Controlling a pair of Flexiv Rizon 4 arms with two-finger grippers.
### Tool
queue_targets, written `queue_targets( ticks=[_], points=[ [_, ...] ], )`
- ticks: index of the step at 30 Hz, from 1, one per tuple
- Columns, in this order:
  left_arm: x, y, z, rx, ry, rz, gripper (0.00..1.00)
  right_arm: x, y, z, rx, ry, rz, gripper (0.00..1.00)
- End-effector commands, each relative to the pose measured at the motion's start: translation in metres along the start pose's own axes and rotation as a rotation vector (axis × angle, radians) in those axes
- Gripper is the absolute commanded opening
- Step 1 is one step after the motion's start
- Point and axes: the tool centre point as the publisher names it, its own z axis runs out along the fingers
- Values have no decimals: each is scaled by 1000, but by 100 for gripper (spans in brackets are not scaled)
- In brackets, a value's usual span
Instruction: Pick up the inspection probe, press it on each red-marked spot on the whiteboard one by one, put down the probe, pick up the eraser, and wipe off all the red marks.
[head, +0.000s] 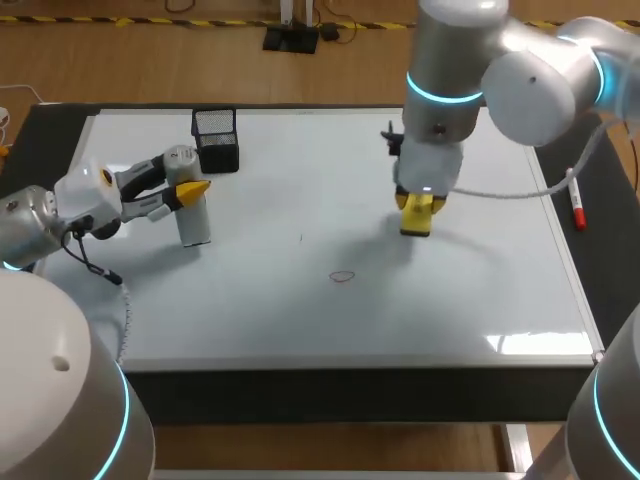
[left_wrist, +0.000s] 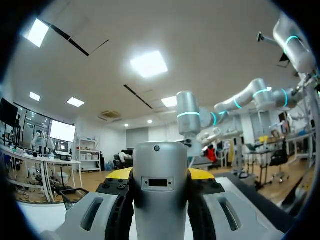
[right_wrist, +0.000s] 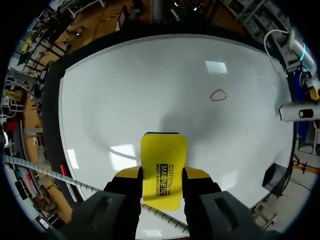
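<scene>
Wiping stage of the inspection task. The right gripper (right_wrist: 161, 173) is clamped on the flat yellow rectangular eraser (right_wrist: 164, 150), one finger on each long side, and holds it over the white glossy whiteboard (head: 450, 310), which covers most of the dark table (head: 40, 140). A soft shadow on the board ahead of the eraser suggests it is off the surface, though contact cannot be ruled out. The left gripper (left_wrist: 160, 175) is closed on the grey cylindrical inspection probe (left_wrist: 160, 160), which stands upright near the board's 9 o'clock edge, with a black mesh pen holder (head: 216, 140) at 1 o'clock from it. Putting the probe down therefore appears unfinished, while picking up the eraser is done. One small red hand-drawn ring (head: 342, 277) is visible near the board's centre, at about 8 o'clock from the eraser in the head view and well apart from it. The next move calls for carrying the eraser to the ring, setting its face flat on the board and rubbing across the mark.
</scene>
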Motion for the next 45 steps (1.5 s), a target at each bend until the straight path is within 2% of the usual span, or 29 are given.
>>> queue_targets(
  ticks=[1,10,18,28,29,35,45],
  points=[
    [0,-1,0,1,-1,1,0,-13,36,-10,54,-12,-19,0],
    [0,-1,0,1,-1,1,0,-61,83,-1,11,-54,-90,0],
    [0,-1,0,1,-1,1,0,-94,112,12,-30,-57,-165,0],
    [0,-1,0,1,-1,1,0,-136,131,23,-39,-67,-242,0],
    [0,-1,0,1,-1,1,0,-140,131,24,-16,-44,-245,0],
    [0,-1,0,1,-1,1,0,-151,129,31,-22,-48,-246,0],
    [0,-1,0,1,-1,1,0,-148,129,43,-39,-49,-257,0]
  ],
)
